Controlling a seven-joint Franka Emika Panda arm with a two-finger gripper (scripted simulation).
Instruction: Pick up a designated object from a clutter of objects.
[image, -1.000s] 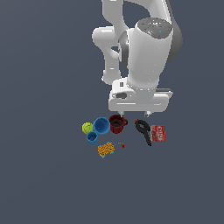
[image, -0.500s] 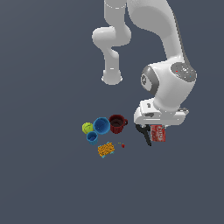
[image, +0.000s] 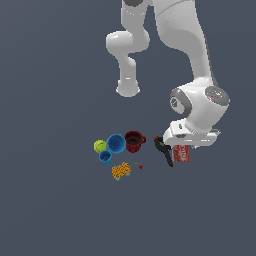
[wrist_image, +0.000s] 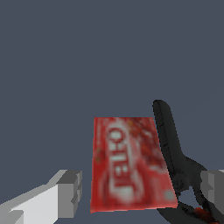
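The designated object, a flat red box (wrist_image: 131, 164) with white lettering, lies on the floor at the exterior view's right end of the clutter, partly under my hand (image: 181, 155). My gripper (wrist_image: 140, 192) hangs just above it, open, one grey finger (wrist_image: 68, 192) on each side. A black clamp (wrist_image: 173, 153) lies right against the box, and its head also falls between the fingers. In the exterior view my gripper (image: 184, 146) sits low over the box, its fingertips mostly hidden by the white hand.
In the exterior view the black clamp (image: 164, 150) lies to the left of the box. Further left are a dark red mug (image: 134, 141), two blue cups (image: 116, 143) (image: 105, 157), a yellow-green ball (image: 99, 146) and an orange-yellow block (image: 120, 171).
The hand has swung from above the mug toward the exterior view's right and come down over the red box. No object has moved.
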